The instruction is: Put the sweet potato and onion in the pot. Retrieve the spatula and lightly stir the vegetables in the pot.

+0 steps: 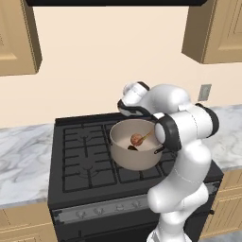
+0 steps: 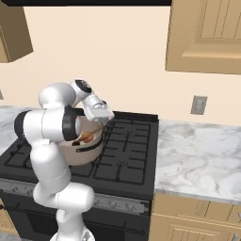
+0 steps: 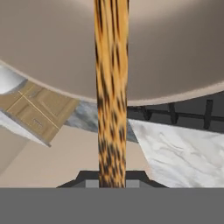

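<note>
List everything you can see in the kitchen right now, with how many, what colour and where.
pot: one, beige-grey, on the stove, near the middle.
onion: one, reddish-orange, inside the pot.
sweet potato: one, dark brown, inside the pot, in front of the onion.
spatula: one, light-brown wood, handle running from the gripper into the pot, blade near the onion.
stove: one, black, between the counters.
counters: two stretches, white-grey marble, either side of the stove.
upper cabinets: light wood, on the wall above.
wall outlets: two, grey, either side of the stove.
gripper: one, shut on the spatula handle, above the pot's far rim.
arm: one, white with dark joints, in front of the stove.
</note>
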{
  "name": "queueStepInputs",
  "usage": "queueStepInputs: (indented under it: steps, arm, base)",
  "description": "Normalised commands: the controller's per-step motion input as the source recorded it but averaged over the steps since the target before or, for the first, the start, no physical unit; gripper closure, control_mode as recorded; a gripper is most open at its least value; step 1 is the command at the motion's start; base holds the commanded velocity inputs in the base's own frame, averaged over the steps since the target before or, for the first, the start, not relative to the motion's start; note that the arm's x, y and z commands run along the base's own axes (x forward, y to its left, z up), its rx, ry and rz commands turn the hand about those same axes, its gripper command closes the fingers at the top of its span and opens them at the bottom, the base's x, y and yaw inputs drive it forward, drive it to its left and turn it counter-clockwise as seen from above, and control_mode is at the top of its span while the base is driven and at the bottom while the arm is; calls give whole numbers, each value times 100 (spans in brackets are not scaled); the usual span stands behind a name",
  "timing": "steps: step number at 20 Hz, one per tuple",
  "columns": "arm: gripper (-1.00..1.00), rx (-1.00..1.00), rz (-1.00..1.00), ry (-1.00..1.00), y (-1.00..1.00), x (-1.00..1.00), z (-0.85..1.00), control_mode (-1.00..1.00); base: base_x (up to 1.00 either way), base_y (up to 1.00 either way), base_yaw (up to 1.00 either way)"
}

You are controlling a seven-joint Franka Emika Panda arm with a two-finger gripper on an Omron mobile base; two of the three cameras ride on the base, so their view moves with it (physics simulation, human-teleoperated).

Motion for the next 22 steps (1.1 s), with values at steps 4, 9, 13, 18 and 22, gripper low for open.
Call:
queueStepInputs:
  steps: [4, 9, 13, 18, 22]
  arm:
    - [100, -8, 0, 12, 0, 20, -36, -100]
    - [100, -5, 0, 4, 0, 32, -6, -100]
    - [100, -3, 0, 2, 0, 42, 0, -100]
    - [100, 0, 0, 0, 0, 8, 1, -100]
    - [100, 0, 0, 0, 1, -17, 0, -100]
  base:
    - [0, 0, 0]
    - [0, 0, 0]
    - [0, 0, 0]
    - [0, 0, 0]
    - [0, 0, 0]
